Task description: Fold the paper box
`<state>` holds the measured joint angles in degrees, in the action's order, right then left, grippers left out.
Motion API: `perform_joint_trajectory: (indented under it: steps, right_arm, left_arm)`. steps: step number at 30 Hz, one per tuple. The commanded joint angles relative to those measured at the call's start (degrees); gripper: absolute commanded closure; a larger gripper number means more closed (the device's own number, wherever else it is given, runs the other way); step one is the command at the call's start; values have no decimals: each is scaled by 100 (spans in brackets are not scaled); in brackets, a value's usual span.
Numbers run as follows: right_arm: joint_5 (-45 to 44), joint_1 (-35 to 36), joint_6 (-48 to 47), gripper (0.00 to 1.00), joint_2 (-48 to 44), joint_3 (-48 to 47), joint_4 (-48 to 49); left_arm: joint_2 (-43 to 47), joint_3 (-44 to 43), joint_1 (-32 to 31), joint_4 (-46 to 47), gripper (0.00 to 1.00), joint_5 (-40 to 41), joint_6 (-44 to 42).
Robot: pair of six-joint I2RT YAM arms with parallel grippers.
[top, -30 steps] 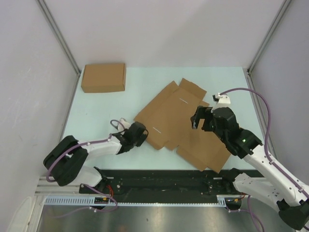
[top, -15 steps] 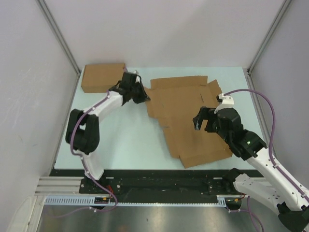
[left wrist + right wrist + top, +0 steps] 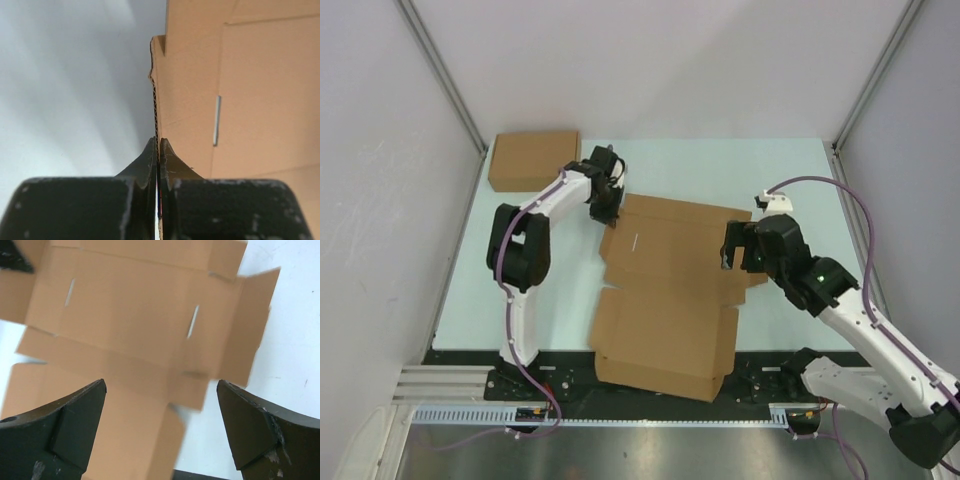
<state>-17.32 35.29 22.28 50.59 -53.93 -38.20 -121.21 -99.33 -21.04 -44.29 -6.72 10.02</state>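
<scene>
one paper box, edge in left hand

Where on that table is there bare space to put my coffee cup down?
Bare table lies along the far edge, right of the closed box, and down the left side. The middle is crowded: the paper box, pinched by the left gripper, with the right gripper open over it.

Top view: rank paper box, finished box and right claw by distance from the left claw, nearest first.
1. paper box: its far-left corner is pinched in the left claw.
2. finished box: back left, apart from the claw.
3. right claw: over the paper box's right edge.
</scene>
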Motion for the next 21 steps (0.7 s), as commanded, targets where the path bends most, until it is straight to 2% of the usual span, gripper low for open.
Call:
perform_joint_trajectory:
  steps: [1, 6, 12, 18, 21]
  right_arm:
    - [-192, -57, 144, 0, 319, -232, 338]
    - [-18, -74, 31, 2, 811, -275, 1146]
    - [484, -127, -207, 2, 1636, -749, 1982]
    - [598, -373, -444, 1, 2428, -1128, 2658]
    - [634, -558, -558, 1, 2807, -1154, 3256]
  left_arm:
    - [440, 413, -85, -274, 100, 653, -1213]
    - [484, 423, -120, -36, 100, 1049, -1204]
    - [800, 572, -260, 895, 100, 1112, -1134]
    - [1661, 1670, -269, 2720, 100, 997, -1037]
    - [1776, 1944, -278, 3066, 100, 962, -1046]
